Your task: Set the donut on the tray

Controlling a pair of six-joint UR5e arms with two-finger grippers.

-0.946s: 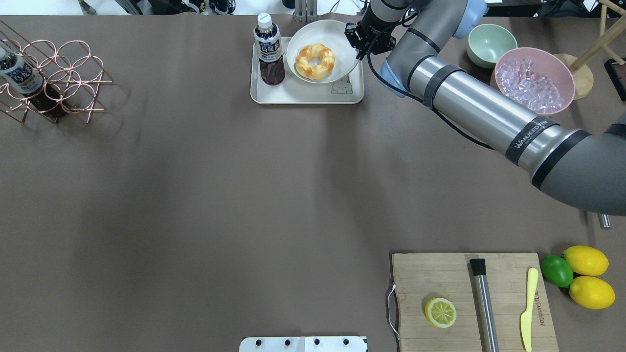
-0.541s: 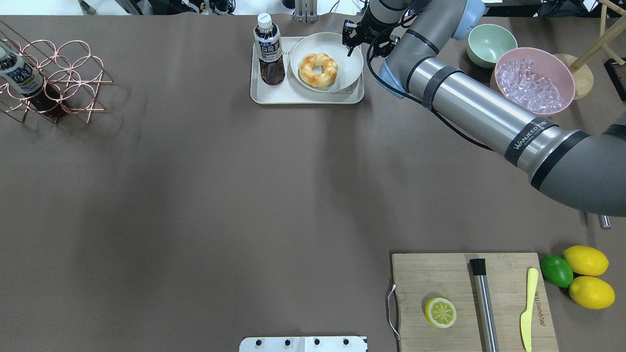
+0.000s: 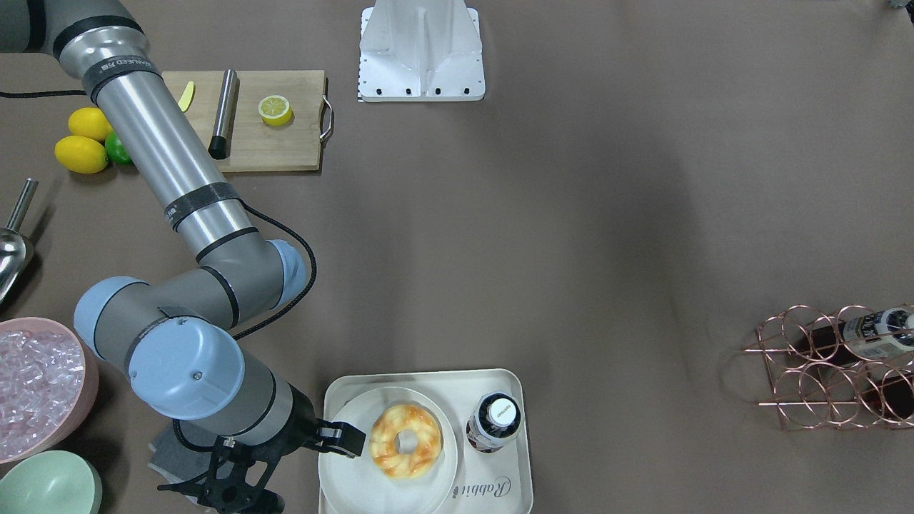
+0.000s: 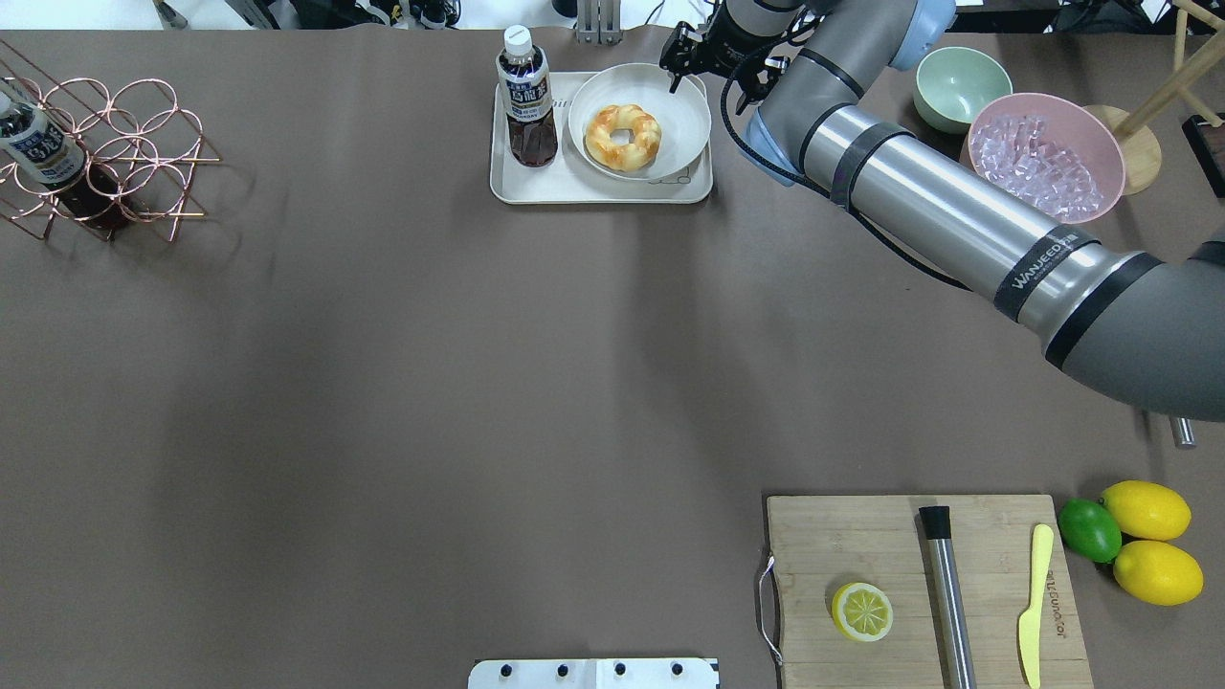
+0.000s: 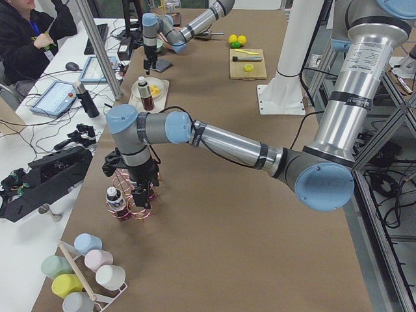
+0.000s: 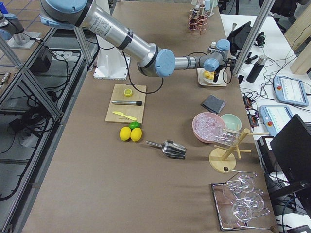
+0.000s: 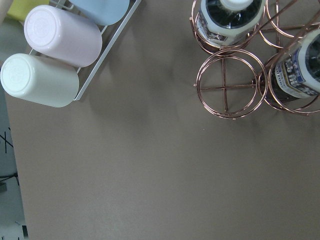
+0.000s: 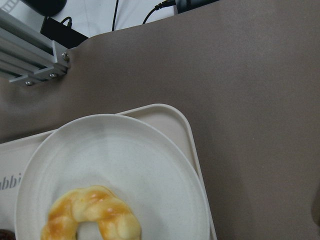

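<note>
The golden twisted donut [image 4: 622, 137] lies on a round white plate [image 4: 684, 115] that rests flat on the cream "Rabbit" tray [image 4: 593, 187] at the table's far edge. It also shows in the front view [image 3: 405, 440] and the right wrist view [image 8: 92, 215]. My right gripper [image 4: 678, 65] hovers open and empty just above the plate's far right rim, clear of the donut. In the front view it [image 3: 346, 439] sits at the plate's left rim. My left gripper [image 5: 140, 185] hangs over the copper rack; I cannot tell its state.
A dark drink bottle [image 4: 524, 96] stands on the tray's left part. A green bowl [image 4: 960, 88] and a pink bowl of ice [image 4: 1045, 158] sit right of the tray. A copper wire rack [image 4: 115, 153] is far left. A cutting board [image 4: 861, 536] with a halved lemon is near right.
The plate went from tilted in my right gripper to lying flat on the tray. The gripper let go of its rim and rose slightly back and away.
</note>
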